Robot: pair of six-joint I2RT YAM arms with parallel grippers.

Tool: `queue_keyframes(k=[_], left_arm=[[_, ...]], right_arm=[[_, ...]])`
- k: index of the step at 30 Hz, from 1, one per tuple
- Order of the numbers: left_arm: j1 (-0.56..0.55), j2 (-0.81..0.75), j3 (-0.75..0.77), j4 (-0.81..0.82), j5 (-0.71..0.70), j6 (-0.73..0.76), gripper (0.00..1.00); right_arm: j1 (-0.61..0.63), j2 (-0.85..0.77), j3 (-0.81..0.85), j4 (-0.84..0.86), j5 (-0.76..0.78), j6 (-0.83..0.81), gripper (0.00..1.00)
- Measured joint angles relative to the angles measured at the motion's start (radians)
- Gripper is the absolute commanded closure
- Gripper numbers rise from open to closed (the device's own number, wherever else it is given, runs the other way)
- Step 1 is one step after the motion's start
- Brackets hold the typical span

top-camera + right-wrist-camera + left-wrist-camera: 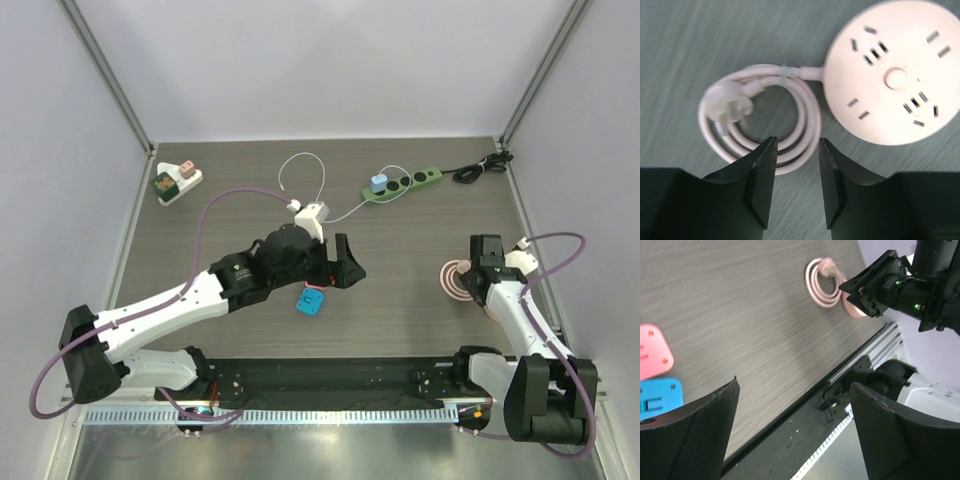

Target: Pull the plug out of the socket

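Note:
A green power strip (402, 185) lies at the back of the table with a light-blue plug (378, 183) standing in it. My left gripper (350, 262) is open and empty over the middle of the table, well short of the strip; in the left wrist view (795, 385) its jaws stand wide apart. My right gripper (480, 268) hovers at the right over a pink round socket (897, 75) and its coiled cable (760, 115). It is open in the right wrist view (796, 145), with nothing between the jaws.
A blue and a pink adapter (310, 302) lie just below my left gripper and show in the left wrist view (660, 395). A thin white cable lies behind them. A white block (175, 181) sits at the back left. A black cord (480, 168) leaves the strip.

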Motion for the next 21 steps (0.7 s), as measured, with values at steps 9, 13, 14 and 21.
queue_keyframes(k=[9,13,14,21], left_arm=[[0.113,0.192,0.278,-0.025,0.072,0.052,0.10],[0.149,0.307,0.461,-0.084,0.079,0.134,0.22],[0.157,0.335,0.512,-0.100,0.081,0.164,0.27],[0.274,0.456,0.679,-0.098,0.179,0.336,0.18]], right_arm=[[0.039,0.085,0.194,0.211,-0.169,-0.155,0.47],[0.050,0.297,0.297,0.445,-0.261,-0.137,0.45],[0.051,0.349,0.316,0.502,-0.278,-0.124,0.45],[0.056,0.733,0.597,0.745,-0.378,-0.006,0.46]])
